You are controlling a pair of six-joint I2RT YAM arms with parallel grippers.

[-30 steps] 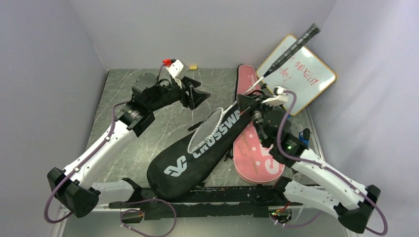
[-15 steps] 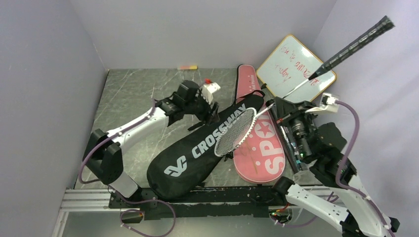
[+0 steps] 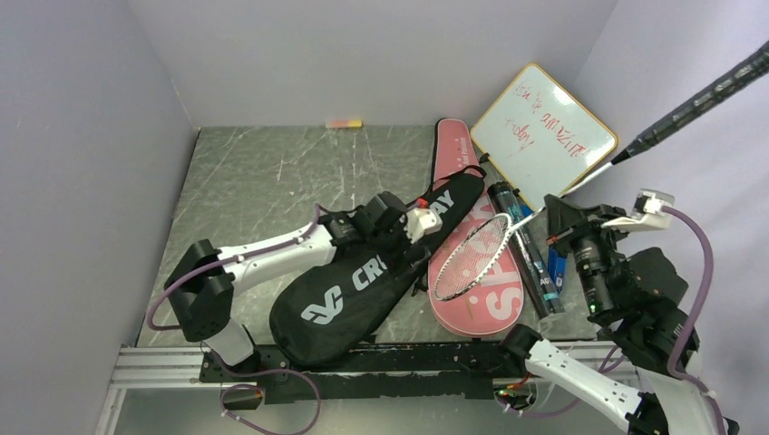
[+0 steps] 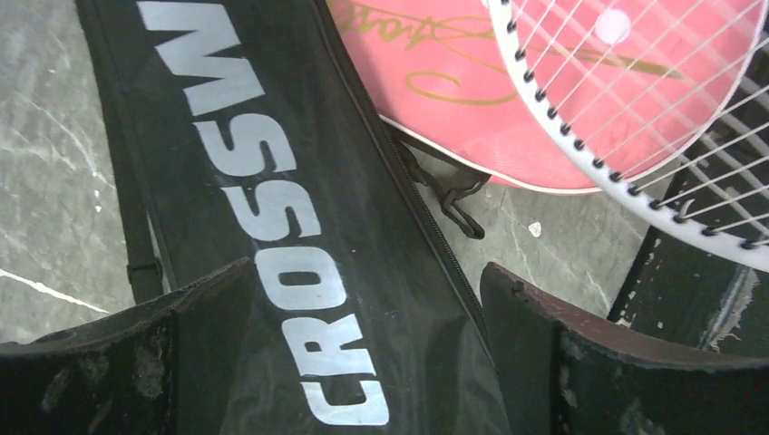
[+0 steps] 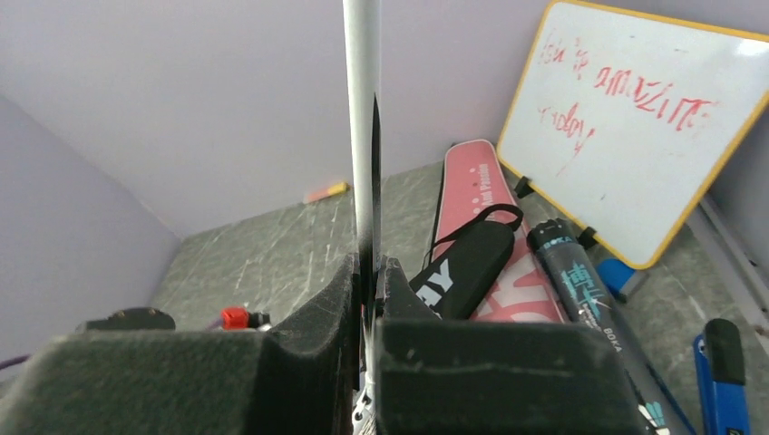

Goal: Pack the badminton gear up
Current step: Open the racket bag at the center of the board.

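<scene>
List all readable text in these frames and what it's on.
"CROSSW", white, on the black cover; the rest is cut off at the picture's edge.
"amazing", likely, in red handwriting on the whiteboard; the other words are unclear.
Pink cover: big white letters mostly hidden by the racket; gold script unreadable.
Dark tube: large teal print, unclear.
</scene>
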